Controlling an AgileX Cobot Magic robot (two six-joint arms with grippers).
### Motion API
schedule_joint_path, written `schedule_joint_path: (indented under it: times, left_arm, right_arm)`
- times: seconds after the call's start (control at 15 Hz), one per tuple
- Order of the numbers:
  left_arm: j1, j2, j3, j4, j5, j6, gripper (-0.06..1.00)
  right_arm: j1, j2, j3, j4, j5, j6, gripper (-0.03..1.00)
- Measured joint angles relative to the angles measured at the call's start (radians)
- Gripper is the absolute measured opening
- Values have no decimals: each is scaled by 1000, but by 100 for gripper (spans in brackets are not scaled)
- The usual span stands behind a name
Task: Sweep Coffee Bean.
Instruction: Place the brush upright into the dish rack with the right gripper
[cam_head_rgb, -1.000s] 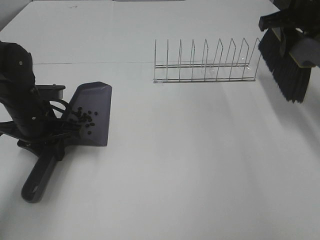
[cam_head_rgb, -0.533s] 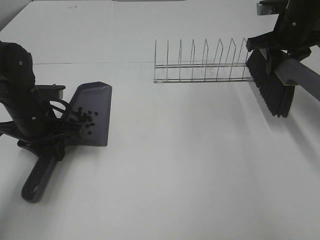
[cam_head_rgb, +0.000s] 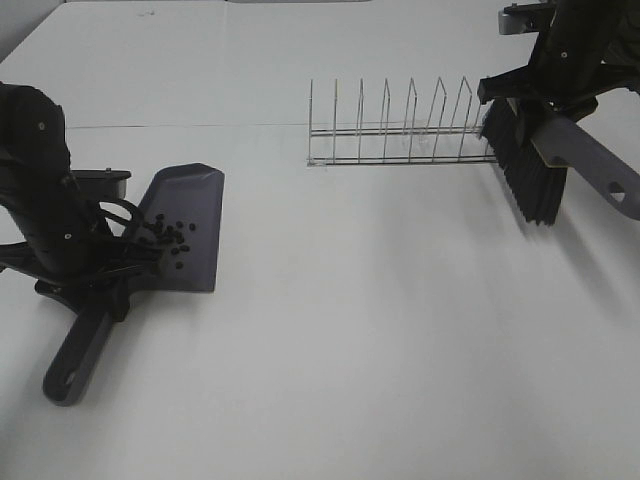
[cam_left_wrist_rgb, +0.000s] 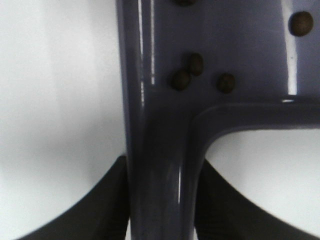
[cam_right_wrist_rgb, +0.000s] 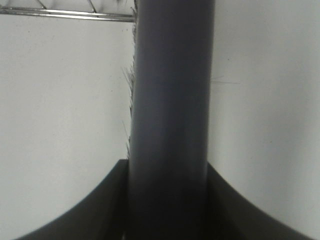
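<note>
Now left jaws are gripping the dustpan (cam_head_rgb: 195, 190) handle, coffee bean (cam_head_rgb: 172, 237) sitting in the pan; right jaws are clamping the brush (cam_head_rgb: 527, 178) far right, beside the rack (cam_head_rgb: 400, 158).

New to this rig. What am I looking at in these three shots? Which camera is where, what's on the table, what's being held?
This is a robot with two arms, each ending in a gripper. The wide picture comes from a camera mounted high over the white table. The two close-ups come from cameras on the wrists, each looking along its own gripper.

The left gripper is shut on the handle of a grey dustpan, which rests on the table with the coffee beans gathered in it. The right gripper is shut on the handle of a black-bristled brush, held bristles down beside the right end of a wire rack.
</note>
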Motion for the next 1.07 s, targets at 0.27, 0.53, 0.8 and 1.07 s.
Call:
schedule_joint_path:
  times: [0.27, 0.53, 0.8, 1.07]
  left_arm:
    - [0, 0, 0, 0, 0, 0, 32]
    - [0, 0, 0, 0, 0, 0, 32]
    - [0, 0, 0, 0, 0, 0, 32]
    - [0, 0, 0, 0, 0, 0, 32]
  right_arm:
    - [0, 74, -124, -29, 20, -1, 27]
    - [0, 105, -169, -30, -2, -21, 27]
    - [-14, 106, -169, -25, -81, -26, 27]
    - [-45, 106, -169, 22, -120, -56, 27]
